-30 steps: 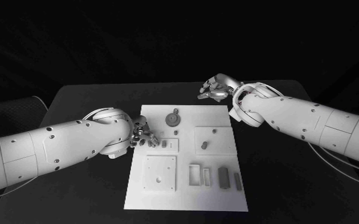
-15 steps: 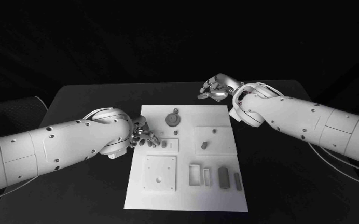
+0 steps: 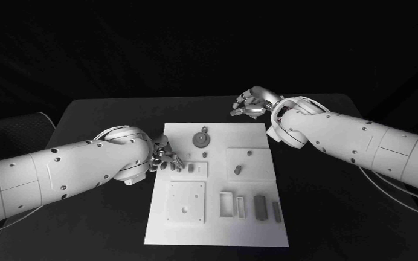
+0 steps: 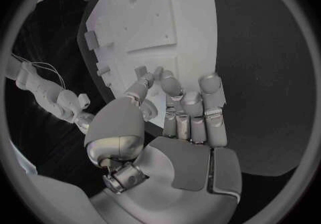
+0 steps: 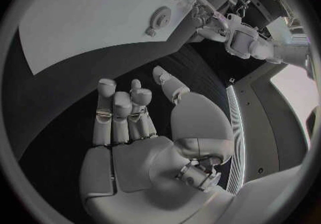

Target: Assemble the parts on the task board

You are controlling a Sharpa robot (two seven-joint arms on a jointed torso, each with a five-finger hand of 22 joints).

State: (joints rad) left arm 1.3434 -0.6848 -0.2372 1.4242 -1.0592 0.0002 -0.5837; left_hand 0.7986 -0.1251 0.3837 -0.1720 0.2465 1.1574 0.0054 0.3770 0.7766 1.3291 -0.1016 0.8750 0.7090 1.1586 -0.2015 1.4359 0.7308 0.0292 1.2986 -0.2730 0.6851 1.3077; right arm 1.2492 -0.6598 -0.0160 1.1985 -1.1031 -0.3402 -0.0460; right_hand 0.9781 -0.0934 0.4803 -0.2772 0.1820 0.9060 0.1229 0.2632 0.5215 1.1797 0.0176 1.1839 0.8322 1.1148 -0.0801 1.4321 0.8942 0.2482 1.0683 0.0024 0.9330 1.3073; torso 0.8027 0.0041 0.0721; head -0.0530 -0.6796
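Observation:
The white task board (image 3: 218,231) lies in the middle of the black table. My left hand (image 3: 165,159) is at the board's left edge, its fingertips (image 4: 167,80) beside a small grey part (image 3: 190,167) on a small oblong plate. Whether it pinches that part I cannot tell. A grey gear (image 3: 202,137) lies at the board's far end, also seen in the right wrist view as the gear (image 5: 160,18). My right hand (image 3: 250,104) hovers past the board's far right corner, fingers (image 5: 120,109) apart from the thumb, holding nothing.
On the board are an oblong plate with a short grey peg (image 3: 237,168), a larger plate (image 3: 187,200), a white frame (image 3: 226,203) and two long grey bars (image 3: 260,203) (image 3: 277,210) near the front. Bare black table (image 3: 104,116) surrounds the board.

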